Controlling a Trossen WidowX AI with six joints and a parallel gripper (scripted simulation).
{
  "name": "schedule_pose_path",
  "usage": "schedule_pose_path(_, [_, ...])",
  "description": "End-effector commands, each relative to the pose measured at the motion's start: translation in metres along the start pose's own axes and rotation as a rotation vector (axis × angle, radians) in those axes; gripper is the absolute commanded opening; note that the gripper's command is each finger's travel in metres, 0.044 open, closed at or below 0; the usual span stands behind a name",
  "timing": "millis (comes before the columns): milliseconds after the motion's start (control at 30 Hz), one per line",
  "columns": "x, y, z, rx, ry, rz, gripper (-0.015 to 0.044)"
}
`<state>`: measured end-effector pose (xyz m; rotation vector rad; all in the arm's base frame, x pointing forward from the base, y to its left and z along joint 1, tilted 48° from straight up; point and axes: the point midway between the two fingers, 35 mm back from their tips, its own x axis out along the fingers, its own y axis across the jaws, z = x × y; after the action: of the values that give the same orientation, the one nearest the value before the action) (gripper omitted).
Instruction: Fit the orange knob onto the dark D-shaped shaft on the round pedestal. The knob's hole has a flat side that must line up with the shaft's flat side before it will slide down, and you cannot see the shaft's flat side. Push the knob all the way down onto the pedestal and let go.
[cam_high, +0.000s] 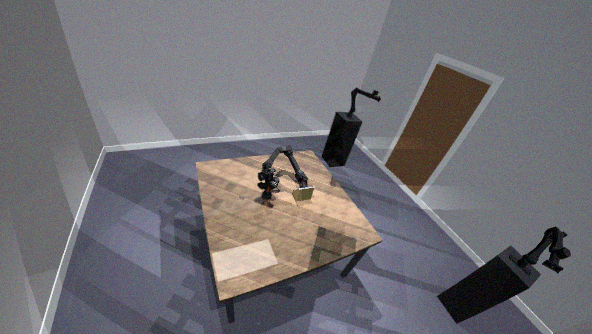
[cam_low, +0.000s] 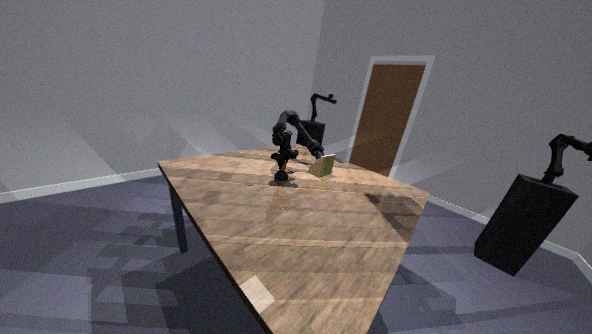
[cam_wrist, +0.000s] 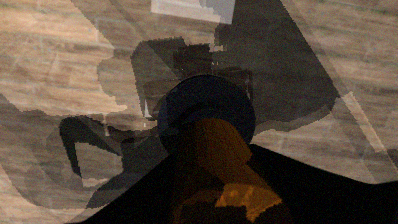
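Over the round pedestal (cam_high: 267, 195) (cam_low: 281, 176) (cam_wrist: 207, 97) (at twelve o'clock from the knob in the wrist view), clamped partway open on the orange knob (cam_high: 268, 189) (cam_low: 284, 165) (cam_wrist: 225, 145), gripper fingers dark, seating impossible to tell.

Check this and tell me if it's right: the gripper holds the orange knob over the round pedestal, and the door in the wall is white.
The door is brown, with a pale frame, as the exterior view shows; the rest stands.
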<state>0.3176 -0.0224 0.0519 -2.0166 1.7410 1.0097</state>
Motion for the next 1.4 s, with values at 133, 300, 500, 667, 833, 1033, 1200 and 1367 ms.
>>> schedule_pose_path(133, [-0.0047, -0.0007, 0.0, -0.004, 0.0, -0.003, 0.0])
schedule_pose_path(300, [-0.005, -0.0012, 0.0002, -0.128, 0.0, -0.003, 0.0])
schedule_pose_path(500, [-0.0033, -0.0016, 0.0014, -0.213, 0.0, -0.003, 0.0])
schedule_pose_path(667, [-0.0021, -0.0006, 0.0012, -0.213, 0.0, -0.003, 0.0])
schedule_pose_path(833, [-0.0025, -0.0006, -0.0002, -0.213, 0.0, -0.003, 0.0])
schedule_pose_path(1033, [0.0004, -0.0008, -0.0001, -0.213, 0.0, -0.003, 0.0])
schedule_pose_path(1200, [-0.0001, -0.0005, 0.0003, -0.213, 0.0, -0.003, 0.0])
schedule_pose_path(1367, [-0.0025, -0.0003, 0.0007, -0.213, 0.0, -0.003, 0.0])
